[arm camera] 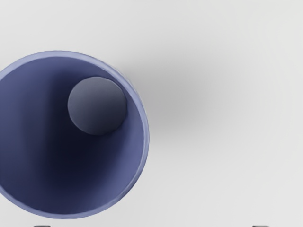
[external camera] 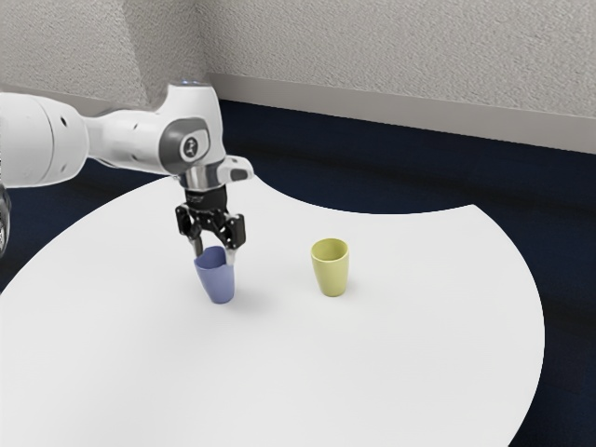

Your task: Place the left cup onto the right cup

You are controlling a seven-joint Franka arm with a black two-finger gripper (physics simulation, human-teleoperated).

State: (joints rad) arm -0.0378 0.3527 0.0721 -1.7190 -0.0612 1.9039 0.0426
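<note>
White arm (external camera: pixel 112 140) w/ grey joint cap (external camera: pixel 191 146), black end effector (external camera: pixel 214 249).

Blue cup (external camera: pixel 216 277) stands mouth-up; yellow cup (external camera: pixel 330 266) upright, apart toward the exterior view's right.

Our arm (external camera: pixel 112 140) reaches in from the exterior view's left and bends straight down at its end. Our gripper (external camera: pixel 214 247) hangs low, fingers (external camera: pixel 196 240) spread apart.

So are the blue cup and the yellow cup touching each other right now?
Apart. The exterior view shows a strip of bare white table between the blue cup and the yellow cup.
</note>
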